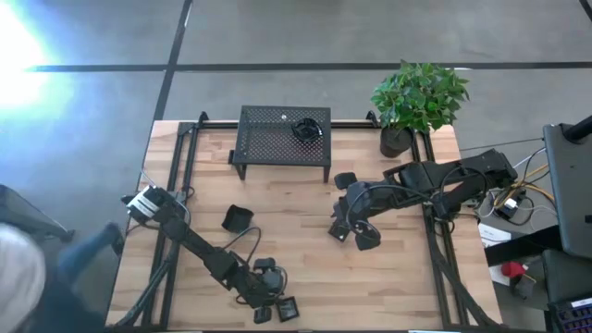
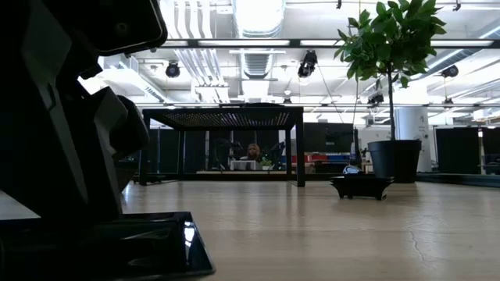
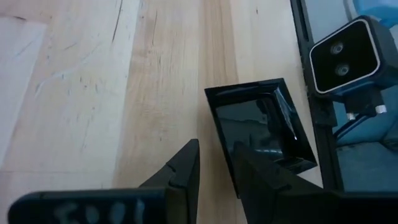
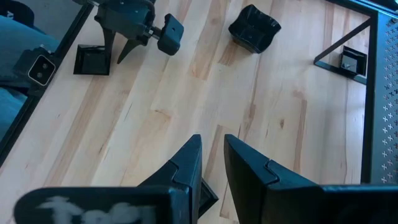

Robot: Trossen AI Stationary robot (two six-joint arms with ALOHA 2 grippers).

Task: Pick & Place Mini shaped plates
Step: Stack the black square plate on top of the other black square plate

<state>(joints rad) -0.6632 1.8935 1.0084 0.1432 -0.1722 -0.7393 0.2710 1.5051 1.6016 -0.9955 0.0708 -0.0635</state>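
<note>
Now, left gripper (image 3: 214, 177): straddling the rim of a glossy square plate (image 3: 261, 127) on the pale wooden counter (image 3: 93, 93).
Right gripper (image 4: 211, 165): hovering, narrowly parted, clasping nothing visible.
Stand (image 1: 282, 134): sitting as perforated black metal.

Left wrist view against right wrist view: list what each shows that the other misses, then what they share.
Only the left wrist view shows the left gripper up close, one finger over the rim of a square plate beside the low camera at the table edge.

Only the right wrist view shows the right gripper, a wavy-rimmed plate lying free and a leg of the mesh stand.

Both show the wooden table, and the same square plate appears far off in the right wrist view.
</note>
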